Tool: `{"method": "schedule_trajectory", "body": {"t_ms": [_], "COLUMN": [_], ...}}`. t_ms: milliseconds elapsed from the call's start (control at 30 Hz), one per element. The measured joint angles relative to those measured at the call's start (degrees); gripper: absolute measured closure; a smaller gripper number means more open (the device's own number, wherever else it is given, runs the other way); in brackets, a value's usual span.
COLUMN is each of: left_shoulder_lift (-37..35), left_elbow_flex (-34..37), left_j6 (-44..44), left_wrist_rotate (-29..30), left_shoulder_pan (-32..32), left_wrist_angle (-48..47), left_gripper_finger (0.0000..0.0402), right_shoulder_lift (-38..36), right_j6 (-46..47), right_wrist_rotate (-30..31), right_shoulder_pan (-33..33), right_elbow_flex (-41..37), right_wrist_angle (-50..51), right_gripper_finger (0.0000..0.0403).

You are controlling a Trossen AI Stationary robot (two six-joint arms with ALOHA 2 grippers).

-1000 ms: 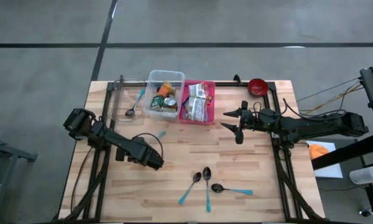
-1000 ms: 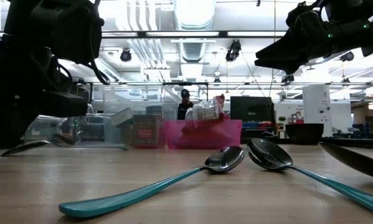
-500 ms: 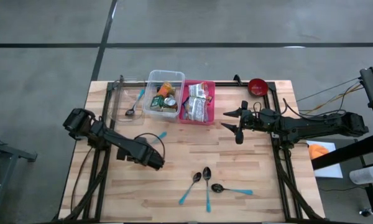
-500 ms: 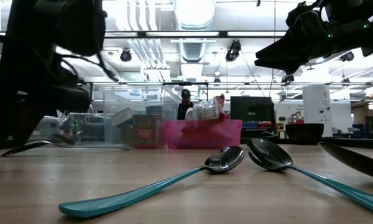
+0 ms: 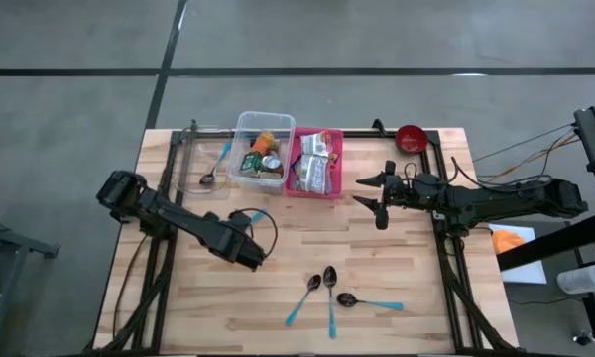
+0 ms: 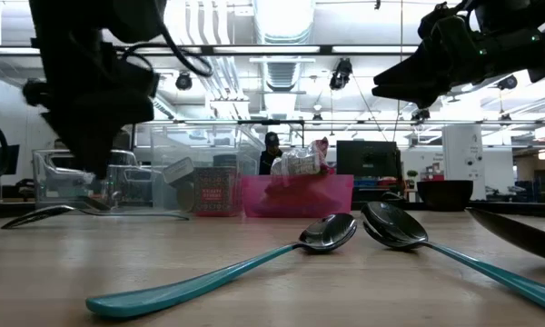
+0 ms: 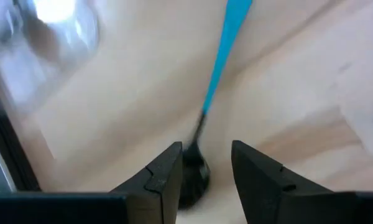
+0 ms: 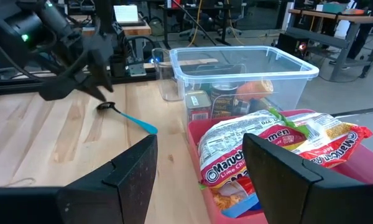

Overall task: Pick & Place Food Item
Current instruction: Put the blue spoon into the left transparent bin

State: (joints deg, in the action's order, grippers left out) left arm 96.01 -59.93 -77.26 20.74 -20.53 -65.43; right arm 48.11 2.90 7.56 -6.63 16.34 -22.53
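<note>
Ramen packet lies in the pink bin at the worktop's far edge, ungrasped. Right end effector, fingers wide and empty, hovers just beside the bin, staying still. Left end effector, part-open, hovers above a spoon toward the left edge.

Spoon bowl partly behind blurred fingers

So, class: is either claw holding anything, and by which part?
Nothing is held. The left claw hangs part-open above the teal spoon; the right claw hangs open, empty.
</note>
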Motion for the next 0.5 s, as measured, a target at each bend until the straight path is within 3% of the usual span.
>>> {"method": "schedule_trajectory", "body": {"t_ms": [167,500], "left_shoulder_lift": [-1.5,-1.6], "left_elbow_flex": [1.8,6.3], "left_j6": [6.8,14.4], "left_wrist_rotate": [4.8,0.3], "left_shoulder_pan": [1.6,6.0], "left_wrist_angle": [1.7,8.8], "left_gripper_finger": [0.0263,0.0248], "right_shoulder_lift": [0.0,0.0], "right_j6": [0.0,0.0], "right_wrist_rotate": [0.0,0.0], "right_shoulder_pan": [0.0,0.0], "right_elbow_flex": [0.0,0.0], "right_wrist_angle": [0.0,0.0], "right_gripper_finger": [0.0168,0.0168]}}
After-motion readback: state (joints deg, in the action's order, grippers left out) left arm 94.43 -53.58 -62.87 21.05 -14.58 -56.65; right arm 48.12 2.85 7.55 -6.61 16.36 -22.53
